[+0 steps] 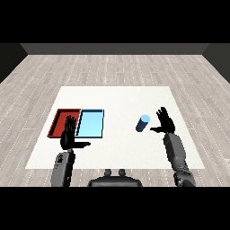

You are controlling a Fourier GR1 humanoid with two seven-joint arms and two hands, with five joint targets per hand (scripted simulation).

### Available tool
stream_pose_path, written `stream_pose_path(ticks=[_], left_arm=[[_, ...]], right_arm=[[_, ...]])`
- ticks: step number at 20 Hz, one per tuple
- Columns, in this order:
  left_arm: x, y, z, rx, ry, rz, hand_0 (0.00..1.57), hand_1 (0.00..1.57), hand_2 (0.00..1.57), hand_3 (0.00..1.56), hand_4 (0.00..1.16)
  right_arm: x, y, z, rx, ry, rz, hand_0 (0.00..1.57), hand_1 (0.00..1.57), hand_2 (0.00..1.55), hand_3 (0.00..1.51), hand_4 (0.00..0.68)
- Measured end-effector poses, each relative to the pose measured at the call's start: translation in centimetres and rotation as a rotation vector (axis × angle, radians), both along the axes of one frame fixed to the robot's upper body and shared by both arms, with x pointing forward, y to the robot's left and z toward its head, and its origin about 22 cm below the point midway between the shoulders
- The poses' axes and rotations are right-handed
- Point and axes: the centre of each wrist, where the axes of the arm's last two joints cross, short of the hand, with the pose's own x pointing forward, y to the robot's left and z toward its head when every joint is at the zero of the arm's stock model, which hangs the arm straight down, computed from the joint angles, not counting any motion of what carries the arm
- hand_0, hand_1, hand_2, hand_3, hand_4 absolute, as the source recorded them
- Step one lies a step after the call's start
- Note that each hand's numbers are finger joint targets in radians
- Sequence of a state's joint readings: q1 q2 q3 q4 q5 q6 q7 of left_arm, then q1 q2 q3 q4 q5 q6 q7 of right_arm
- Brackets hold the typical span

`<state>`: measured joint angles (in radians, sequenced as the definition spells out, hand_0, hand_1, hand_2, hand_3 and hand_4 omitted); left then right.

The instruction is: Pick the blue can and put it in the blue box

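The bench looks matt white and smooth, with no grain or gloss. Round it the floor reads as pale grey wood planks with a dull finish. At 9 o'clock on the bench, the red tray and the blue tray look like smooth, flat-coloured plastic. At 3 o'clock the can is smooth light blue. Both hands, left and right, are matt black; the forearms are dull grey.

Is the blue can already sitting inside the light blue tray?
No, the blue can stands on the white table next to the right hand, well apart from the light blue tray.
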<state>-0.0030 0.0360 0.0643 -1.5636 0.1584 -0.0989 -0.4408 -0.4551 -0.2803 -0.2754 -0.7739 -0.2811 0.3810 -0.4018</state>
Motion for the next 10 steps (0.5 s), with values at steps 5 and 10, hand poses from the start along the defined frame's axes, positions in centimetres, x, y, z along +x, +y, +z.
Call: stream_pose_path(ticks=[5,10], left_arm=[[-0.1,0.1,0.6,-0.010,0.000,0.005,0.00,0.00,0.00,0.00,0.00],[-0.5,0.0,0.0,-0.005,-0.006,0.008,0.00,0.00,0.00,0.00,0.00]], right_arm=[[-0.2,0.3,-1.1,0.005,0.024,0.003,0.00,0.00,0.00,0.00,0.000],[0.1,1.7,-2.0,0.015,0.042,0.013,0.00,0.00,0.00,0.00,0.000]])
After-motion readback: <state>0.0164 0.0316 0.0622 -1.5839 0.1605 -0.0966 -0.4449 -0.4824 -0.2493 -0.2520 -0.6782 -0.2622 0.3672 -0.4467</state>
